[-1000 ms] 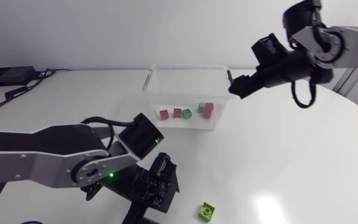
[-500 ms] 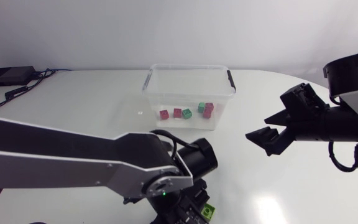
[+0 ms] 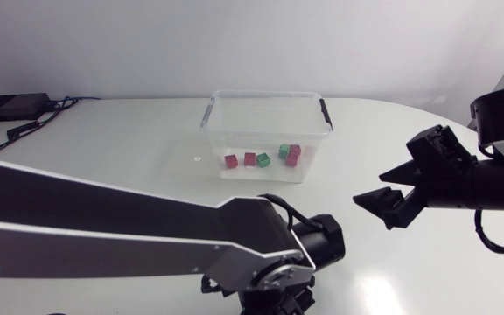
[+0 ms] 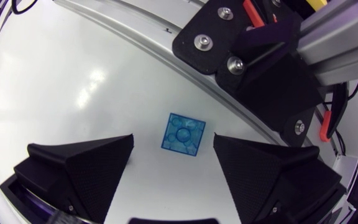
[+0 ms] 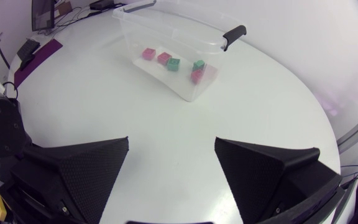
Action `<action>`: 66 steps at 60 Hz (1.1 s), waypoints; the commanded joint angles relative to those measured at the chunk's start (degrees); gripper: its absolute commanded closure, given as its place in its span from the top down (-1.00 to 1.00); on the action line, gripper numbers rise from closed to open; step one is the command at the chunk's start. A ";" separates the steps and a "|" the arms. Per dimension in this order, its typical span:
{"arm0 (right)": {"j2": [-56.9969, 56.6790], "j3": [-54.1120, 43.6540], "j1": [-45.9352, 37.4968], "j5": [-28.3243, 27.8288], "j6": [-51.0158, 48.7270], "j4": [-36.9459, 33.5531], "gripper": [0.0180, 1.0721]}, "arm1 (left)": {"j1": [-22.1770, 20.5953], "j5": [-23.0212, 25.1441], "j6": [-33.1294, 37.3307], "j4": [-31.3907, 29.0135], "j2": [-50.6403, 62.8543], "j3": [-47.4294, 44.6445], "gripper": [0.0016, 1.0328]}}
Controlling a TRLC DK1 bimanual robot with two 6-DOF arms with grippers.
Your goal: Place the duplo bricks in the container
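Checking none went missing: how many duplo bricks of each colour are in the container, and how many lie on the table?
Red bricks in the container: 3
Green bricks in the container: 2
Brick on the table, between the left gripper's fingers: 1
Green brick on the table, now hidden by the left arm: 1
Total: 7

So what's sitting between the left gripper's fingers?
One brick, flat on the table, in the gap of the open left gripper, touching neither finger; the left wrist view shows it.
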 commanded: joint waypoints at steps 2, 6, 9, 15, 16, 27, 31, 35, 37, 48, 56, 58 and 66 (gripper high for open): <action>-0.89 -1.07 -0.60 -0.47 -1.72 -1.04 0.90 | -0.89 -0.25 2.72 -2.01 2.18 1.80 0.40; -1.07 -1.16 -0.60 -0.56 -1.90 -1.39 0.90 | -1.24 -0.16 2.63 -2.37 2.80 1.98 0.16; -1.07 -1.34 -0.60 -0.56 -1.90 -1.39 0.90 | -1.33 -0.16 2.72 -2.81 3.50 2.24 0.00; -1.51 -2.04 -0.51 -0.65 -1.90 -1.39 0.90 | -1.77 -0.16 2.54 -2.81 4.56 2.41 -0.28; -1.59 -2.13 -0.51 -0.65 -1.90 -1.39 0.90 | -1.77 -0.16 2.54 -2.81 4.65 2.41 -0.31; -1.77 -4.06 0.28 -0.65 -1.46 -0.51 0.90 | -2.21 0.01 1.93 -3.16 4.73 2.41 -0.73; -1.77 -5.29 1.68 -0.65 -0.67 0.28 0.90 | -1.94 0.01 1.49 -3.16 3.68 1.45 -0.73; -1.95 -6.52 3.97 -0.56 0.03 0.72 0.90 | -1.24 0.01 0.96 -3.16 1.57 0.22 -0.73; -2.30 -7.14 5.81 -0.56 0.30 0.63 0.90 | -0.45 0.01 0.43 -3.33 -0.72 -0.40 -0.73; 0.34 -8.28 14.16 -0.21 1.88 0.98 0.90 | 5.00 1.07 -3.08 -6.50 -12.05 0.31 -0.73; 5.61 -9.07 20.40 1.02 3.20 3.27 0.90 | 10.19 1.68 -4.84 -7.99 -19.70 1.10 -0.73; 6.93 -9.07 22.25 1.81 3.81 4.23 0.90 | 11.59 1.77 -5.19 -7.99 -21.46 1.18 -0.73; 13.87 -7.93 27.61 3.92 5.31 6.87 0.90 | 18.89 3.44 -7.04 -7.90 -26.29 2.33 -0.73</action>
